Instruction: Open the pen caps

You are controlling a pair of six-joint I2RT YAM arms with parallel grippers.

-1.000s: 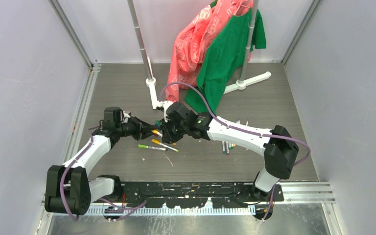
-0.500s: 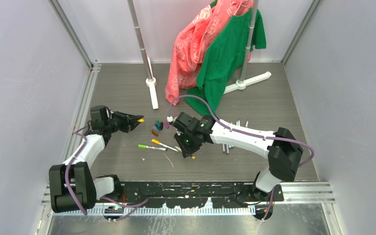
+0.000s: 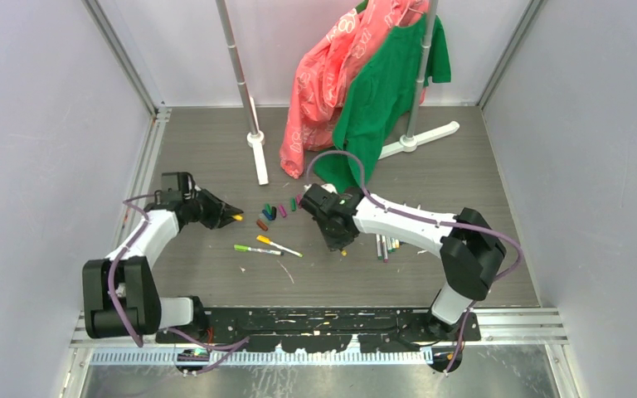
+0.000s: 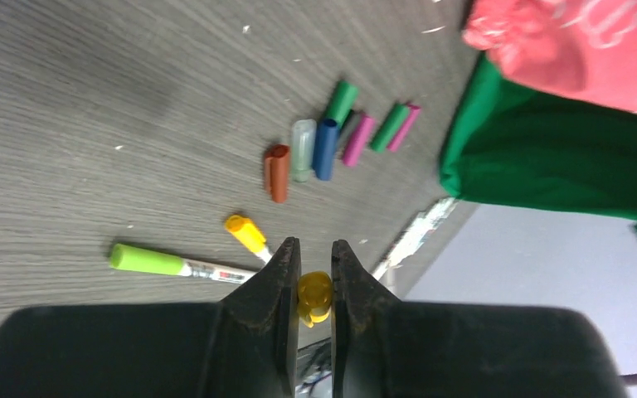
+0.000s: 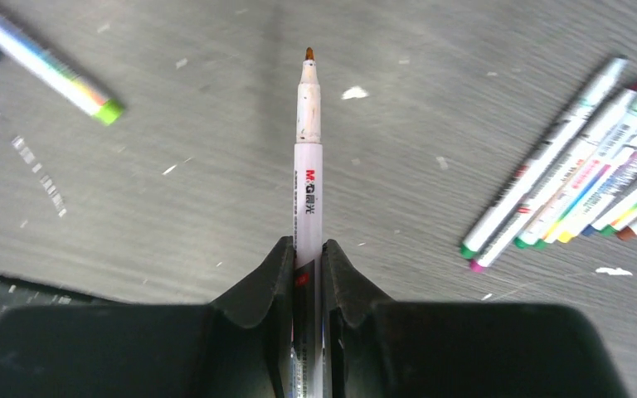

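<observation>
My left gripper [image 4: 309, 249] is shut on a yellow pen cap [image 4: 314, 297]; in the top view it [image 3: 234, 217] hovers left of a row of loose pen caps [image 3: 270, 213]. Those caps are brown [image 4: 277, 172], pale [image 4: 303, 149], blue [image 4: 326, 148], green [image 4: 340, 103] and magenta [image 4: 358, 139]. My right gripper [image 5: 304, 249] is shut on an uncapped white pen [image 5: 308, 149] with an orange tip, low over the table [image 3: 340, 242]. A green-capped pen [image 3: 253, 249] and a yellow-capped pen [image 3: 278, 245] lie between the arms. Several uncapped pens [image 5: 581, 182] lie in a pile to the right [image 3: 386, 245].
A clothes rack stands at the back, its white foot [image 3: 258, 157] reaching toward the caps. A pink garment [image 3: 323, 75] and a green garment [image 3: 381, 91] hang from it down to the table. Grey walls close both sides.
The two grippers, together at the pen a second ago, have pulled apart. The left holds the yellow cap and has moved left. The right has carried the bare pen right, toward the pile.
</observation>
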